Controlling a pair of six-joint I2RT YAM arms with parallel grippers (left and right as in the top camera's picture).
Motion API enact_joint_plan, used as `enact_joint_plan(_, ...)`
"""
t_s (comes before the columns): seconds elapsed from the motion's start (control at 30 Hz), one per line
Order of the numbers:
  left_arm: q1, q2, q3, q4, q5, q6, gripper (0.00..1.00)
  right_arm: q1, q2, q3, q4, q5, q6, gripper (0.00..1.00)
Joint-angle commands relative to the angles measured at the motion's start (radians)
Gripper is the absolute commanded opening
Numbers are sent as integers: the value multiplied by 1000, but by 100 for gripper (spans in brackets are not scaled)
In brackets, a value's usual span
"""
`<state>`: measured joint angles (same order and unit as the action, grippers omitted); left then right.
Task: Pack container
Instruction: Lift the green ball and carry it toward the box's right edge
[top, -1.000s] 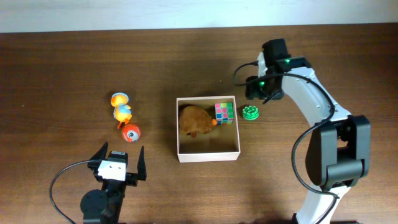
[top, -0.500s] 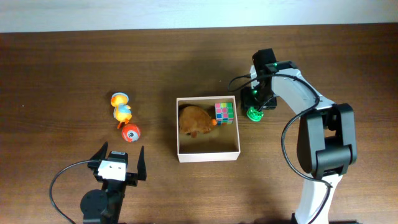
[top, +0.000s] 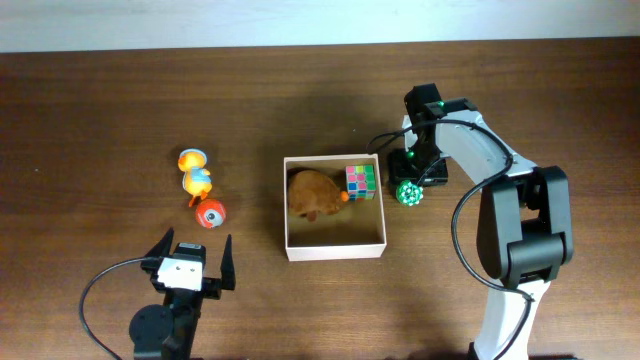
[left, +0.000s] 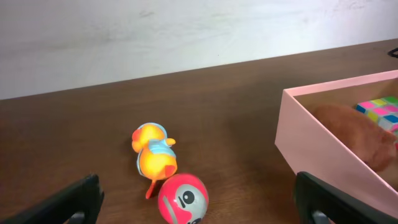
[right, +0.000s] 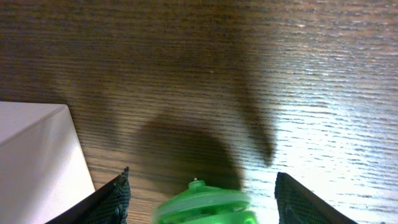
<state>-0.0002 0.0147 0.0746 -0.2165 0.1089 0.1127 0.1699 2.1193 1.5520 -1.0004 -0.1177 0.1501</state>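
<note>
The container (top: 335, 247) is a square white-walled box in the middle of the table, holding a brown plush toy (top: 314, 194) and a colourful puzzle cube (top: 361, 181). A green round toy (top: 407, 193) lies on the table just right of the box. My right gripper (top: 418, 173) is open directly over it. In the right wrist view the green toy (right: 205, 206) sits blurred between the spread fingers (right: 202, 182), untouched, with the box corner (right: 34, 155) at left. My left gripper (top: 190, 262) is open and empty near the front edge.
An orange and blue duck toy (top: 195, 174) and a red ball toy (top: 210, 213) lie left of the box. In the left wrist view the duck (left: 152, 152) and ball (left: 182, 198) lie ahead of the gripper (left: 202, 208), and the box wall (left: 323, 149) is at right.
My right gripper has come from the back of the table down over the green toy. The green toy has shifted slightly toward the front and tipped. The left arm has not moved.
</note>
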Motion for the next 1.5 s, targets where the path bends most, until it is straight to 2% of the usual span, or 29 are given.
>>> enact_joint_plan(0.0, 4, -9, -8, 3, 7, 16, 99, 6, 2, -8, -7, 29, 0, 69)
enact_joint_plan(0.63, 4, -9, -8, 4, 7, 16, 99, 6, 2, -118, 64, 24, 0, 67)
enact_joint_plan(0.77, 4, -9, -8, 3, 7, 16, 99, 6, 2, -118, 77, 24, 0, 56)
enact_joint_plan(1.47, 4, -9, -8, 3, 7, 16, 99, 6, 2, -64, 78, 24, -1, 53)
